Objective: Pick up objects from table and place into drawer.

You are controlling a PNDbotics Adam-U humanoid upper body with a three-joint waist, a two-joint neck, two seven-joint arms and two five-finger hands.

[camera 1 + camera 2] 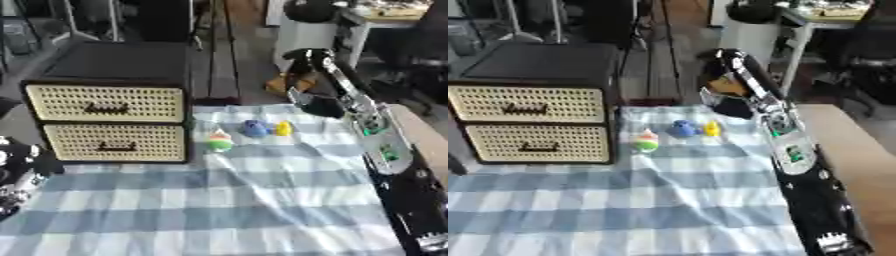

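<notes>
We see a table (262,200) under a blue-and-white checked cloth, with a two-drawer rattan-fronted cabinet (109,117) at its far left corner. Both the upper drawer (105,103) and the lower drawer (115,142) are shut. Three small objects lie in a loose row near the far edge, just right of the cabinet: a rounded toy banded in white, red and green (220,140), a blue toy (255,128) and a yellow toy (283,129); the blue and yellow ones sit just beside each other, the banded one slightly nearer us. We judge the task barely begun: nothing is in a drawer, no drawer is open, and all three objects remain to be moved.

The banded toy stands roughly upright, its long axis vertical and its narrower white end uppermost. The blue and yellow toys are too compact for us to read an axis or facing.

The right hand (730,106) hangs above the far edge, near the yellow toy but apart from it, holding nothing; we cannot tell how its fingers are set. The left hand (13,167) shows at the left edge, fingers likewise unreadable.
</notes>
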